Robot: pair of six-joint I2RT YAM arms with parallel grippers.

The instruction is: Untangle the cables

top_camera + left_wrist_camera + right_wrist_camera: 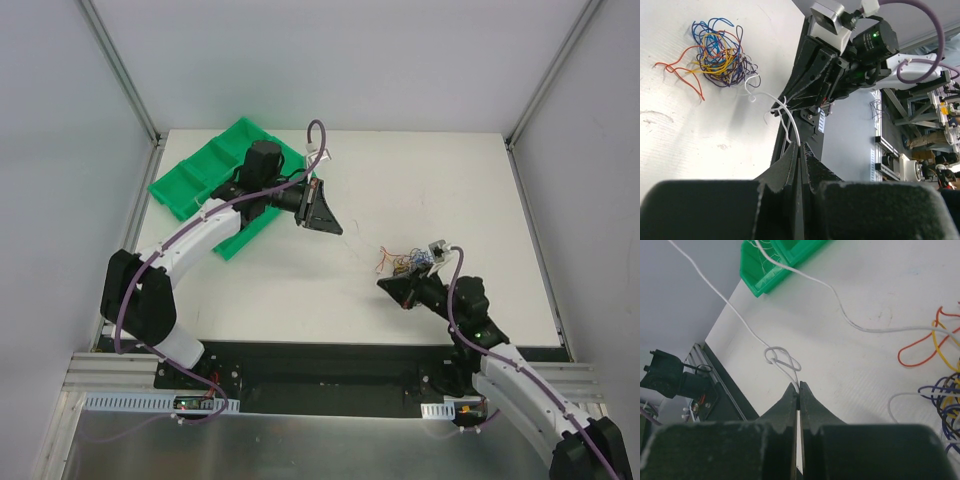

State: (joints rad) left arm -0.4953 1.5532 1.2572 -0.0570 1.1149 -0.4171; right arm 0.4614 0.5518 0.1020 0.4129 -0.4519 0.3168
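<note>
While both grippers are pinched tight, a single white wire [791, 126] runs fairly taut btwn them. The left gripper [799, 148] has its jaws closed on that wire, which leaves the fingertips and descends to a small knot [779, 107] right at the tip of the right gripper [799, 386]. The right gripper is likewise clamped on the white wire, w/ the knot's loops sitting just past its fingertips in the right wrist view. From there the strand rises up and to the left, out of frame.

The cables [717, 52] lie as a loose tangle on the white table [300, 290]: blue, purple, orange, yellow and red strands looped over each other, w/ a red-orange end trailing off to one side. In the top view the tangle sits just beyond the right gripper, mid-right of the table and well apart from the left gripper. A white strand curls out of the tangle toward the knot.

A green tray [190, 180] sits at the far-left corner of the table. The left arm reaches over it, w/ its gripper just off the tray's near-right edge. The right wrist view shows a second white strand coming from the tray's direction and curving across the table toward the tangle. Can't tell whether it's the same wire as the pinched one.
</note>
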